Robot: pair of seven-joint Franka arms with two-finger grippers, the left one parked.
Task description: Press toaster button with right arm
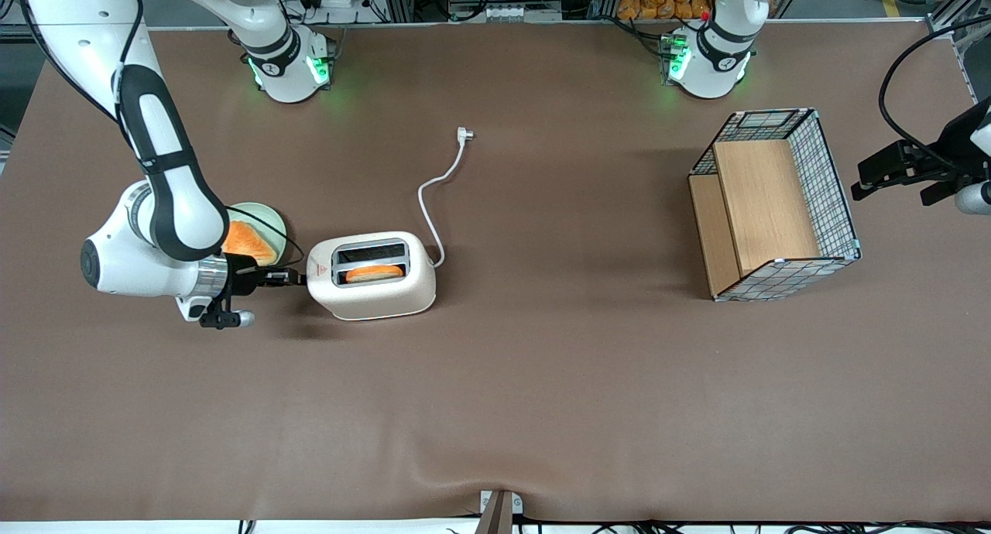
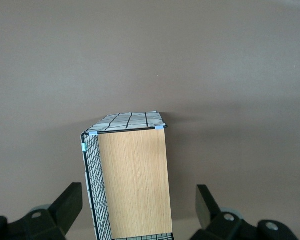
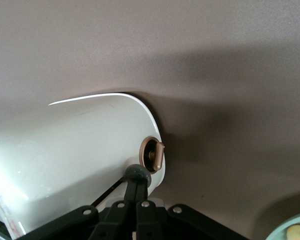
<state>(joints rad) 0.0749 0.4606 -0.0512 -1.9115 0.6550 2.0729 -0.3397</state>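
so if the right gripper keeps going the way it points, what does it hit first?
The toaster: the gripper points at its narrow end, fingertips together. In the wrist view they sit at the copper button, probably touching it already.

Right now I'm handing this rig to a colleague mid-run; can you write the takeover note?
Gripper: fingers shut, at the toaster's narrow end toward the working arm, tips on the button.
Toaster: one toast slice in the slot nearer the front camera; its cord lies unplugged on the table.
Plate with another slice sits beside the arm.
Done: approach.
Left: confirm the press, then back away.
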